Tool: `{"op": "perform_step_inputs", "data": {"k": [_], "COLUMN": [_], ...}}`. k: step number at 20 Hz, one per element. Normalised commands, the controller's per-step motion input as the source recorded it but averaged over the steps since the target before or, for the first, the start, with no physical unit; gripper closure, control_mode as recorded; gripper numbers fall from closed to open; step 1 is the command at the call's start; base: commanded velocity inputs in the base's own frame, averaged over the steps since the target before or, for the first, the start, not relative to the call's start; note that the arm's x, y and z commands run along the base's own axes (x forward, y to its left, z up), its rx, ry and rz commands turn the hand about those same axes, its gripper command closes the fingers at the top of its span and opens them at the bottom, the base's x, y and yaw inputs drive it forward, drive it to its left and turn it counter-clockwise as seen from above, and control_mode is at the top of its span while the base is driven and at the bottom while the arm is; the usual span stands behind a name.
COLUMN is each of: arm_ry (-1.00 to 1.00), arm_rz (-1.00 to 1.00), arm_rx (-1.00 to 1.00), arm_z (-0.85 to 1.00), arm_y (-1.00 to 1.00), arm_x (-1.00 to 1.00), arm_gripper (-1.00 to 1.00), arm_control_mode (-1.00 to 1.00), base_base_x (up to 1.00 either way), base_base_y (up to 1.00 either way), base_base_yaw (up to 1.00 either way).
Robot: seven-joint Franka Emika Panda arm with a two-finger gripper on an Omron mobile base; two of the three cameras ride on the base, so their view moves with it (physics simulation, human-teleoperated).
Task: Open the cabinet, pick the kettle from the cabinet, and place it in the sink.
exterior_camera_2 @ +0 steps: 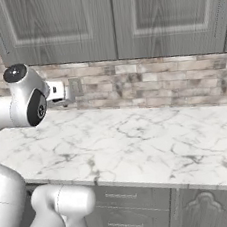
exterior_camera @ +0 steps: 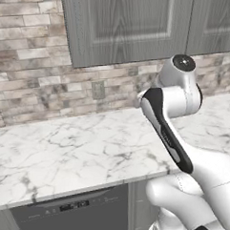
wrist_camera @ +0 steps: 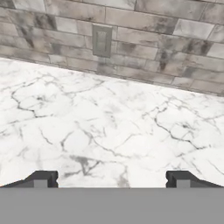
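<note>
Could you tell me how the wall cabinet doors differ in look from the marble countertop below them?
The wall cabinet doors are upright grey wood-grain with recessed panels; the marble countertop is flat, level and white with dark veining. The doors hang above the brick backsplash, while the countertop meets its lower edge. Both doors are shut, and both surfaces share a grey-and-white palette.

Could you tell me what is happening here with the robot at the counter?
The white arm is raised over the marble counter, below the grey wall cabinet, whose doors are shut. In the hand view the end effector is open and empty, facing the counter and the brick backsplash with its wall outlet. Opening the cabinet is not yet done.
</note>
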Motion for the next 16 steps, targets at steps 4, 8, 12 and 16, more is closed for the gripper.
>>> {"op": "perform_step_inputs", "data": {"k": [4, 8, 12, 16], "arm_ry": [-0.08, -0.01, 0.00, 0.04], "arm_rz": [0.00, 0.00, 0.00, 0.00], "arm_rx": [0.00, 0.00, 0.00, 0.00], "arm_z": [0.18, 0.21, 0.27, 0.27], "arm_y": [0.42, 0.40, 0.43, 0.42], "arm_x": [-0.08, -0.06, -0.06, 0.00], "arm_gripper": [-1.00, -1.00, -1.00, -1.00], "arm_control_mode": [-1.00, -1.00, -1.00, -1.00], "base_base_x": [0.00, 0.00, 0.00, 0.00], "base_base_y": [0.00, 0.00, 0.00, 0.00], "base_base_yaw": [0.00, 0.00, 0.00, 0.00]}}
